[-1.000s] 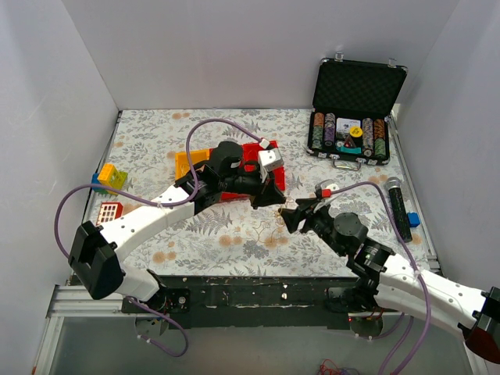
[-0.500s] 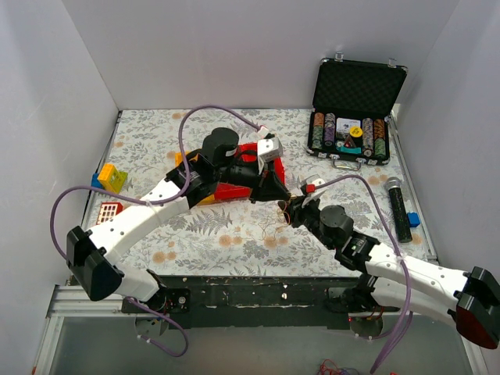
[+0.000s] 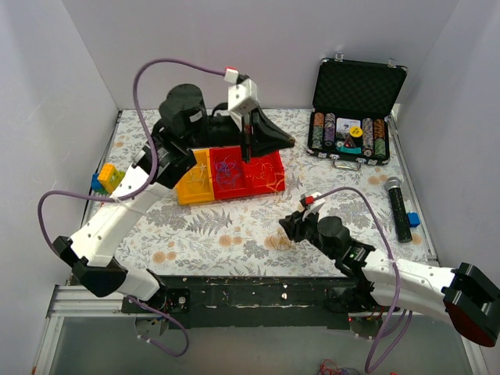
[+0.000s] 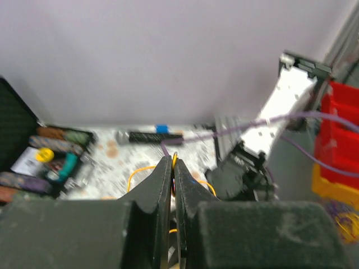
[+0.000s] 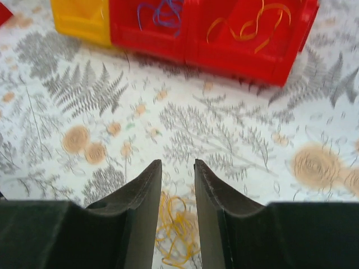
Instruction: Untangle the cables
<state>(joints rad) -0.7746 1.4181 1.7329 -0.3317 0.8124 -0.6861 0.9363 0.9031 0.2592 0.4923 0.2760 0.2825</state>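
Note:
The cables are thin looping wires. A yellow-orange tangle (image 5: 176,230) lies on the flowered table, seen in the gap between my right fingers. My right gripper (image 5: 178,163) (image 3: 284,226) hovers low over it with its jaws a narrow way apart and nothing pinched at the tips. My left gripper (image 4: 172,159) (image 3: 291,143) is raised high over the middle of the table. It is shut on a yellow-orange cable (image 4: 140,171) that loops out on both sides of its tips. Blue wires (image 5: 162,12) and orange wires (image 5: 252,22) lie in red bins.
A row of bins, one yellow (image 3: 194,181) and two red (image 3: 264,176), stands mid-table. An open poker chip case (image 3: 351,137) is at the back right, with a black cylinder (image 3: 398,207) and a blue block (image 3: 412,219) near the right edge. Coloured bricks (image 3: 108,178) lie at the left.
My left arm has risen almost straight up with the yellow-orange cable, uncovering the bins. My right gripper has narrowed its jaws and sunk towards the table.

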